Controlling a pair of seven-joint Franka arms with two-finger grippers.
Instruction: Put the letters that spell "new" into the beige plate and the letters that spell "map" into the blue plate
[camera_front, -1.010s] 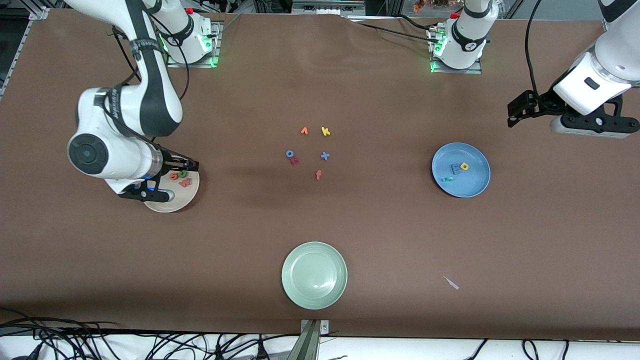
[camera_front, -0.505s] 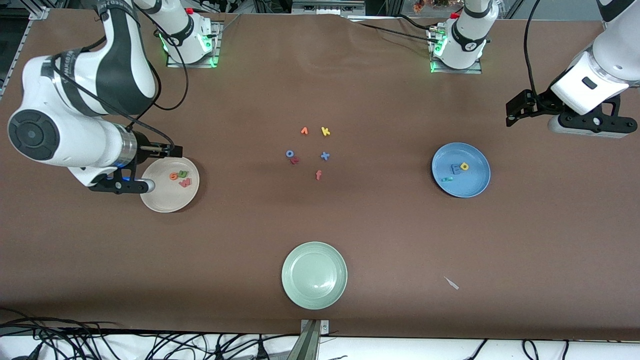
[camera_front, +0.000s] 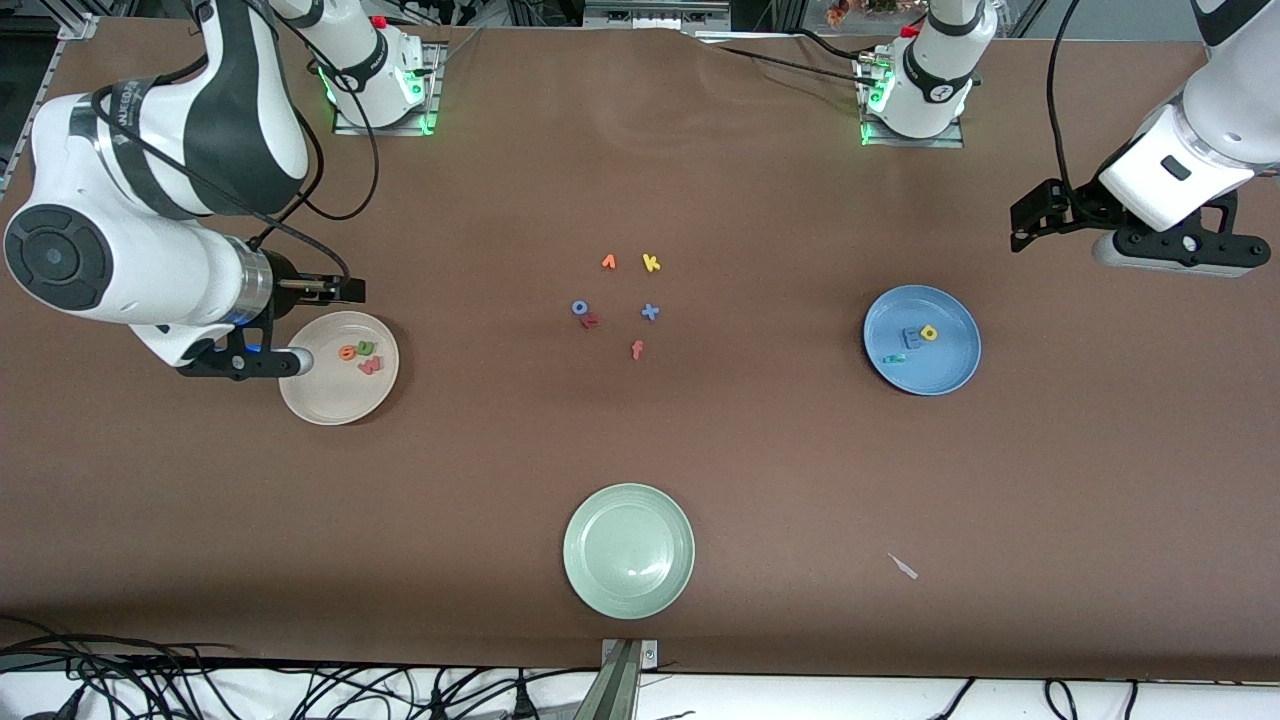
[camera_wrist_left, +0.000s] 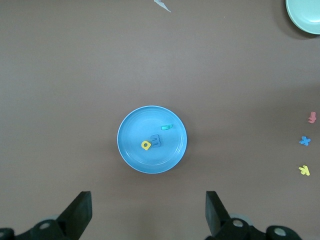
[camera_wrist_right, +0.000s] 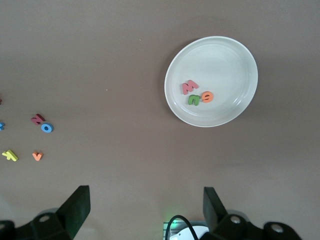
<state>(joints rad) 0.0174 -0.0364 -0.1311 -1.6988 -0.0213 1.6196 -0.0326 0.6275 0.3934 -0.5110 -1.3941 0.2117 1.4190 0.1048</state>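
Basically done: n/e/w (camera_wrist_right: 195, 94) sit in beige plate (camera_front: 325, 400), m/a/p (camera_wrist_left: 155, 139) in blue plate (camera_front: 935, 375); both grippers' jaws spread, empty; you just lift arms straight up, don't clip plates.

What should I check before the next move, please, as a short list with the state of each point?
1. n, e, w in the beige plate: green n, orange e, red w all lie inside. Ok.
2. m, a, p in the blue plate: blue m, yellow letter, teal letter all lie inside. Ok.
3. Left gripper: open, holding nothing, up over bare table beside the blue plate. Ok.
4. Right gripper: open, holding nothing, beside the beige plate. Ok.
5. Green plate: holds no letters. Ok.
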